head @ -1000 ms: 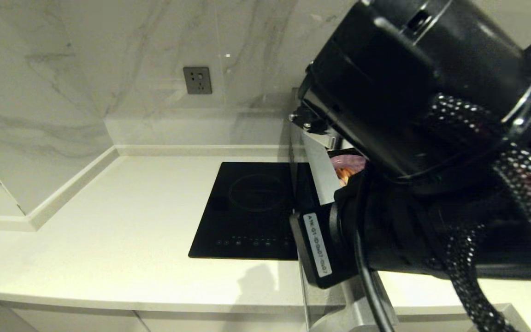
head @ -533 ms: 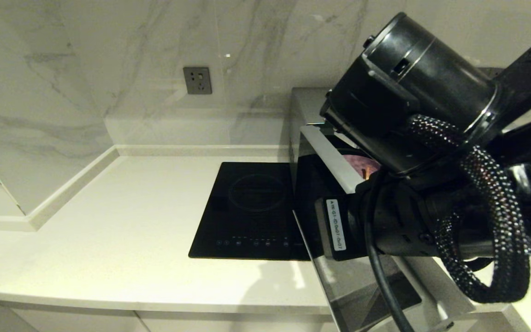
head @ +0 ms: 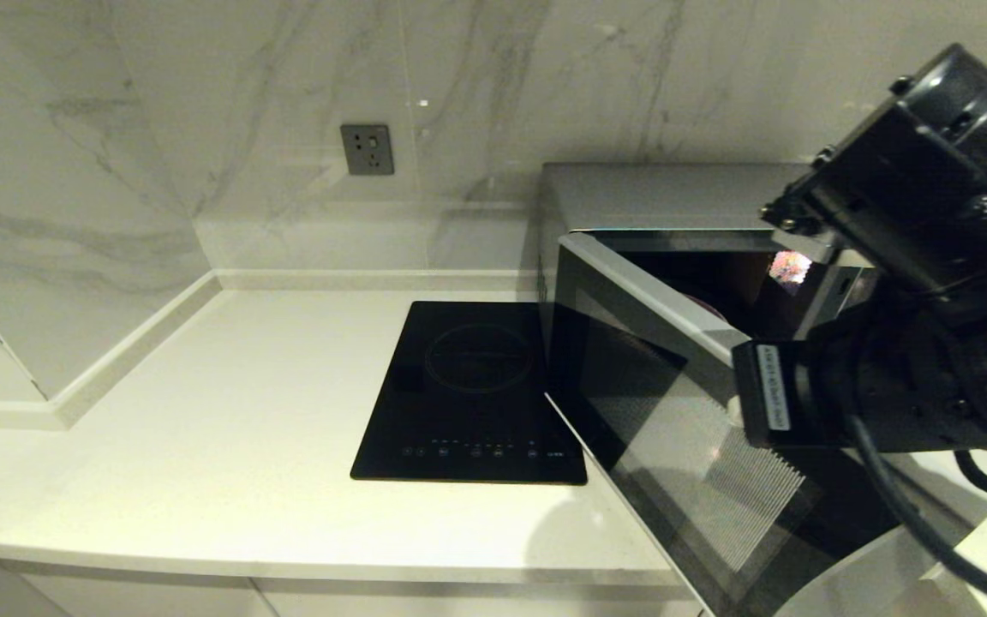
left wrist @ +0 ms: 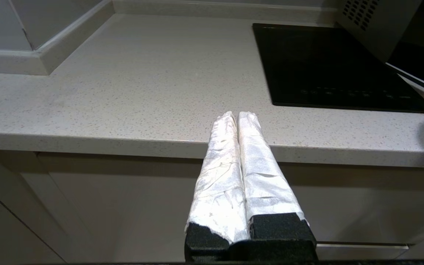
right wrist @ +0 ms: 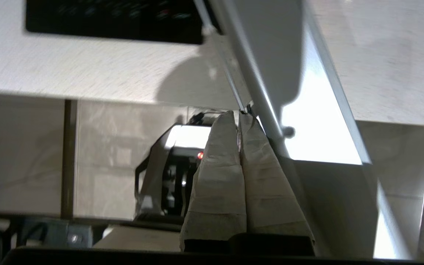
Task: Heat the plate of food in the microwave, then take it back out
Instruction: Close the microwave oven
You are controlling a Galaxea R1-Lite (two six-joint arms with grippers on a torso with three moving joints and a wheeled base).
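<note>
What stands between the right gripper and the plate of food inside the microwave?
The microwave's own door does. It hangs part open, and the right gripper, fingers shut, is against the door's outer edge. The plate itself is hardly visible inside. The left gripper is parked at the counter's front edge.

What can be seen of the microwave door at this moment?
The microwave door is partly open, hinged on its left edge and angled out over the counter edge. It has a dark glass panel with a mesh pattern and a silver frame. The right gripper, fingers shut, sits against its outer edge.
</note>
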